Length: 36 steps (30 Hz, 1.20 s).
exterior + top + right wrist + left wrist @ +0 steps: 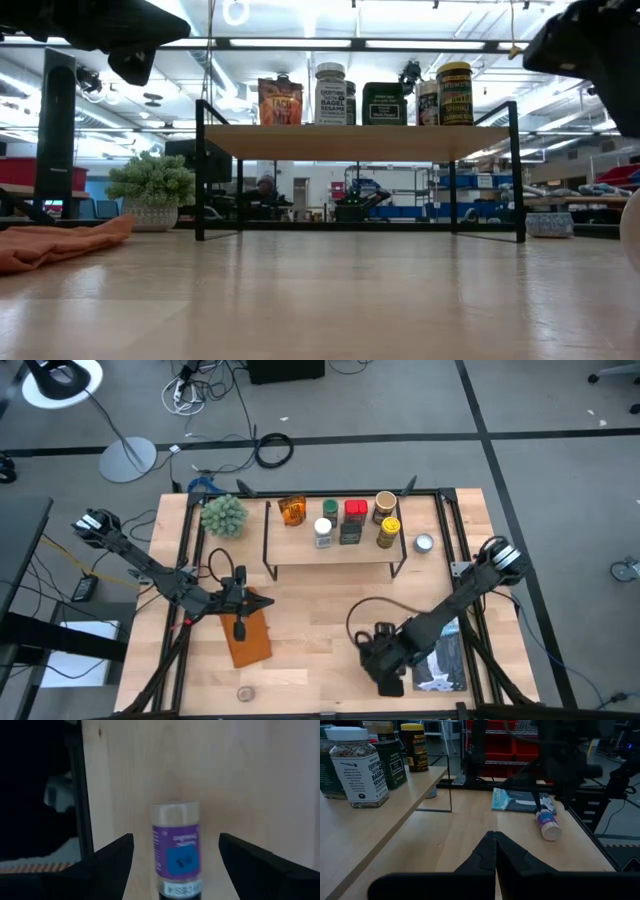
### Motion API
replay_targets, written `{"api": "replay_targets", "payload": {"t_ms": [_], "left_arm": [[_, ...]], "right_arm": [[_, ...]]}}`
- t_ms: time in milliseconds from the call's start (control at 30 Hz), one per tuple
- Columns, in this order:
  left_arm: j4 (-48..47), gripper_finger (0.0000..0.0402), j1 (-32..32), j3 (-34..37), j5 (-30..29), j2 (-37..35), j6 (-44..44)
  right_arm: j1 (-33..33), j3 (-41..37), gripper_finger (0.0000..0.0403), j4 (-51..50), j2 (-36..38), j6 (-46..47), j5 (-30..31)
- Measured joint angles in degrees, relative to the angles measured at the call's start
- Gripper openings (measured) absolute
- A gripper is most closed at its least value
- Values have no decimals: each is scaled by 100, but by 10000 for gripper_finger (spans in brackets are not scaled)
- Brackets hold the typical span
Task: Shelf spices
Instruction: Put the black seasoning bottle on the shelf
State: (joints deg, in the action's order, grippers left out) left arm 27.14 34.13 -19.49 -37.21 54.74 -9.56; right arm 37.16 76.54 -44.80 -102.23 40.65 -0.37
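While most spice jars already stand on the shelf, the right gripper spreads its fingers wide around a purple-labelled jar lying on the counter, apparently ready to grasp it, and the left gripper waits shut.

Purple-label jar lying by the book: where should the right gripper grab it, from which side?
From straight above, across the round body at the label. The jar lies on its side on the table, and the open right gripper already straddles it, one finger on each long side. Avoid the ends: gripped lengthwise it would likely slip.
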Motion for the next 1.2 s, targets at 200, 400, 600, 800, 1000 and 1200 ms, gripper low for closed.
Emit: {"api": "replay_targets", "payload": {"t_ms": [200,400,600,800,1000,1200], "left_arm": [[0,5,0,1,2,0,-119],[7,5,0,2,90,0,-162],[11,5,0,2,111,1,-271],[4,5,0,2,117,1,-271],[-49,5,0,2,131,2,-271],[-48,5,0,2,129,2,-271]], "right_arm": [[165,407,291,-379,-624,111,-10],[247,406,290,-400,-745,164,224],[263,228,285,-463,-743,284,458],[308,-341,283,107,-737,681,193],[333,-704,277,320,-709,866,341],[167,-775,223,352,-666,640,212]]}}
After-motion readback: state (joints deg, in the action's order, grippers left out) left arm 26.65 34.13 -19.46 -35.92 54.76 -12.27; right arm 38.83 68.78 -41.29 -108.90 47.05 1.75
